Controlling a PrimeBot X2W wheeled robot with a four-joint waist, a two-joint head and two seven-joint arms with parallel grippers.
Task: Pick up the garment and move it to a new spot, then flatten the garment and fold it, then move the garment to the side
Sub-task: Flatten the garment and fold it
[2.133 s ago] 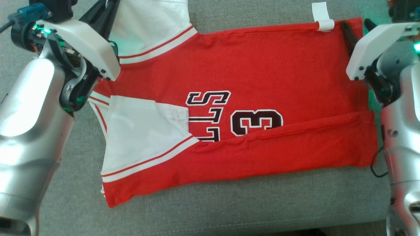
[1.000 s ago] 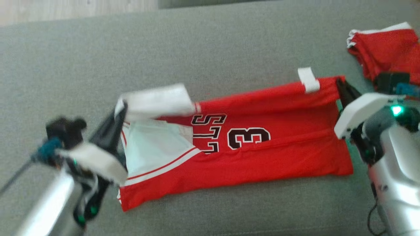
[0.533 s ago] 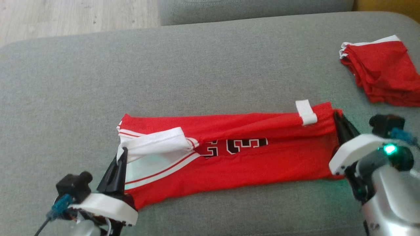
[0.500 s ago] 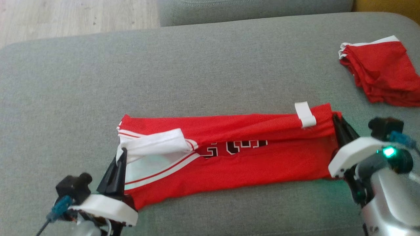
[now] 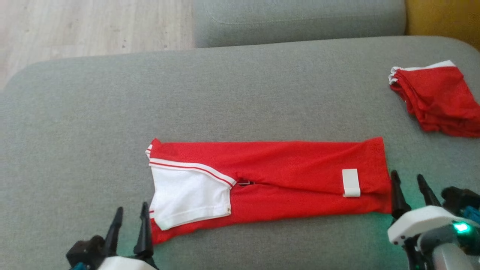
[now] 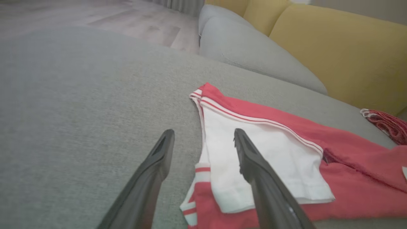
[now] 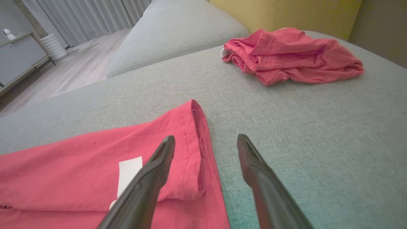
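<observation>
The garment [image 5: 285,176], a red jersey with white sleeve panels and a white tag, lies folded into a long narrow strip on the grey cushion [image 5: 225,97]. My left gripper [image 5: 130,219] is open at its near left corner, just off the white sleeve [image 6: 254,152]; nothing is between its fingers. In the left wrist view the left gripper [image 6: 203,140] has one finger over bare cushion and the other over the sleeve. My right gripper [image 5: 410,184] is open beside the strip's right end; in the right wrist view the right gripper [image 7: 206,144] straddles the red hem [image 7: 190,149].
A second red garment [image 5: 435,97] lies bunched at the cushion's far right, also seen as the red heap [image 7: 292,54]. Another grey cushion [image 5: 296,18] and yellow upholstery [image 5: 442,18] lie behind. Wooden floor [image 5: 86,26] shows at the far left.
Both grippers have let go of the far edge they carried over, and now stand open. The garment's upper half now lies flat on the lower half, hiding the lettering. The camera has shifted.
</observation>
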